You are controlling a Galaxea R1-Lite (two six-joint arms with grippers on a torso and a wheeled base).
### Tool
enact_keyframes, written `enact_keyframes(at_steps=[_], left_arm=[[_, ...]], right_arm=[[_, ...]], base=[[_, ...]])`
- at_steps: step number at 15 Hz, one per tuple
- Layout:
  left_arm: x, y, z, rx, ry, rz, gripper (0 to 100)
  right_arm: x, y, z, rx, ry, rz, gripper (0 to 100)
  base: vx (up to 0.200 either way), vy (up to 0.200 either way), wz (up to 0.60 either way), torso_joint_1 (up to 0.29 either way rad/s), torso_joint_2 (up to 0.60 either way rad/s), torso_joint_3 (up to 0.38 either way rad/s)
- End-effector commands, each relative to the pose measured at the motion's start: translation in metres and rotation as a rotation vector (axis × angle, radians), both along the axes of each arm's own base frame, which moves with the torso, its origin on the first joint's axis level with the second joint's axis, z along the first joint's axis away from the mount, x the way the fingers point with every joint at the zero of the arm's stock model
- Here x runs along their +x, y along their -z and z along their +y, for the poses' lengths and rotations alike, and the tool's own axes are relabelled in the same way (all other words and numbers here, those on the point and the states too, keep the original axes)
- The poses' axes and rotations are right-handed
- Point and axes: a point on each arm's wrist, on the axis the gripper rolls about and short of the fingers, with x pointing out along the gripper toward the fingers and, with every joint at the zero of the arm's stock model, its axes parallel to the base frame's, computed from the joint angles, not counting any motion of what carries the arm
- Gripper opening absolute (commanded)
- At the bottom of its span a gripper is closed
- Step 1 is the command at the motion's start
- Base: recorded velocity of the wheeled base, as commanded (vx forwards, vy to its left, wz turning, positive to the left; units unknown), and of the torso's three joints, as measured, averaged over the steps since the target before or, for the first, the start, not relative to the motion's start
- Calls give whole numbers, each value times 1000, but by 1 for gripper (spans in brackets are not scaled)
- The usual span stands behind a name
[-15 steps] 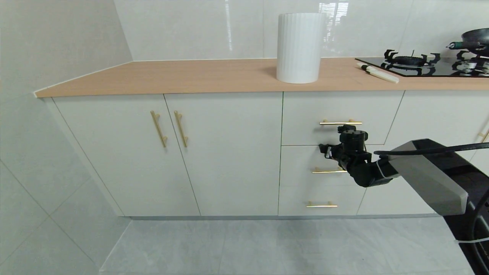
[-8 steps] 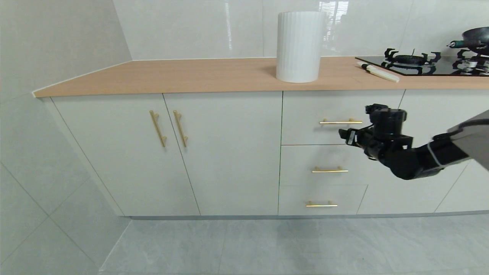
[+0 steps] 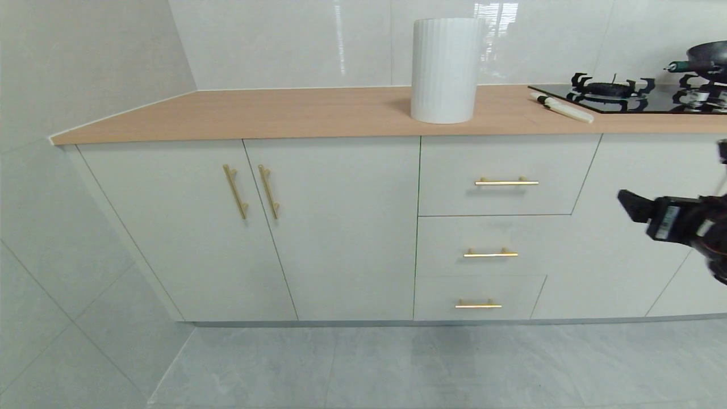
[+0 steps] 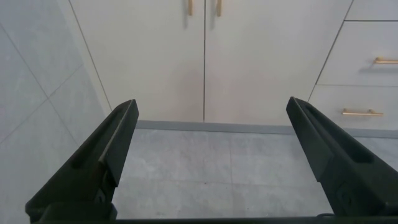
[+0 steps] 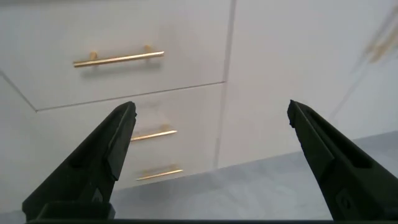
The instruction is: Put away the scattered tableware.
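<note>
A white-handled utensil (image 3: 562,108) lies on the wooden counter (image 3: 284,113) beside the stove. A tall white ribbed container (image 3: 444,71) stands upright on the counter above the drawers. My right gripper (image 3: 631,203) hangs at the right edge of the head view, in front of the cabinet face and right of the drawers. In its wrist view the right gripper (image 5: 210,111) is open and holds nothing, facing the cabinet front at the drawers' right edge. My left gripper (image 4: 211,107) is open and empty, low over the floor and facing the cabinet doors (image 4: 205,56).
Three drawers with gold handles (image 3: 506,182) (image 3: 491,254) (image 3: 478,305) are all closed. A double door with two gold handles (image 3: 253,190) is closed on the left. A black gas hob (image 3: 619,94) with a pan (image 3: 704,57) sits at the far right. Grey tiled floor (image 3: 397,369) lies below.
My right arm has swung to the right, from in front of the middle drawer to the right edge of the head view. The drawers stay closed.
</note>
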Motion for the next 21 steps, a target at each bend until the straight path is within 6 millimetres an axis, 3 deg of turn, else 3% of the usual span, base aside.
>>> enact_keyframes(at_steps=[1, 3, 6, 8, 11, 12, 16, 19, 21], left_arm=[[0, 0, 0, 0, 0, 0, 100], [0, 0, 0, 0, 0, 0, 100], [0, 0, 0, 0, 0, 0, 100], [0, 0, 0, 0, 0, 0, 100], [0, 0, 0, 0, 0, 0, 100], [0, 0, 0, 0, 0, 0, 100], [0, 0, 0, 0, 0, 0, 100], [0, 0, 0, 0, 0, 0, 100], [0, 0, 0, 0, 0, 0, 100]], right_arm=[[-143, 5, -26, -163, 57, -166, 100], [-185, 24, -35, -176, 115, -119, 100], [-227, 48, -41, -178, 202, -97, 100], [-242, 61, -39, -181, 275, -103, 100], [-251, 83, -36, -192, 202, -141, 100], [-248, 99, -36, -193, 138, -136, 100], [-236, 126, -32, -107, -35, -79, 100], [-232, 139, -28, 7, -216, -63, 100], [-232, 143, -27, 18, -243, -21, 100]], base=[[0, 0, 0, 0, 0, 0], [0, 0, 0, 0, 0, 0], [0, 0, 0, 0, 0, 0], [0, 0, 0, 0, 0, 0], [0, 0, 0, 0, 0, 0], [0, 0, 0, 0, 0, 0], [0, 0, 0, 0, 0, 0], [0, 0, 0, 0, 0, 0], [0, 0, 0, 0, 0, 0]])
